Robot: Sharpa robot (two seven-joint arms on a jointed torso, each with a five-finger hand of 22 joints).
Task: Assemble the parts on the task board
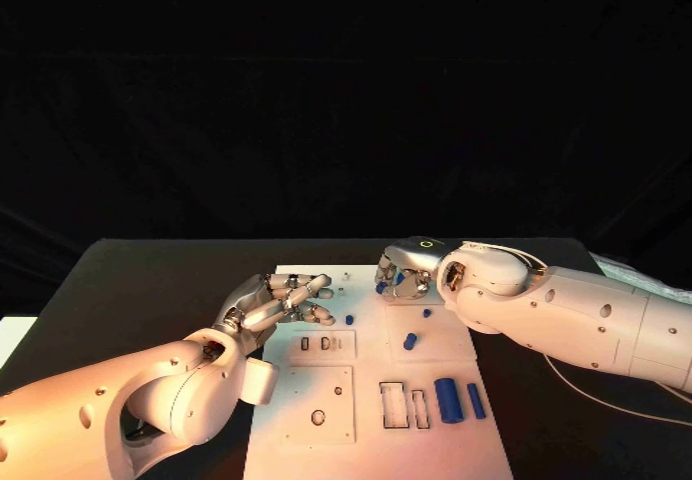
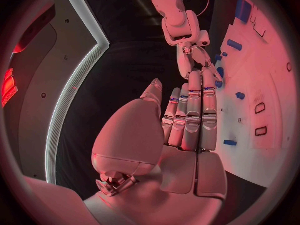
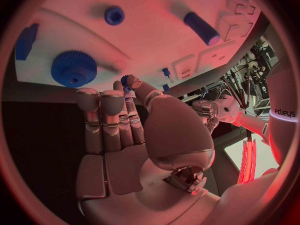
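Head view — blue cylinder lies lengthwise

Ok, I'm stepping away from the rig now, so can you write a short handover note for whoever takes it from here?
Left hand: partly open, fingers together, over the task board's far left part, holding nothing.
Right hand: at the board's far edge, holding a small blue part.
On the board: two blue cylinders lie at the near right, a small blue piece mid-board, a blue gear at the far end.
Left: loose parts not yet seated; empty slots remain.
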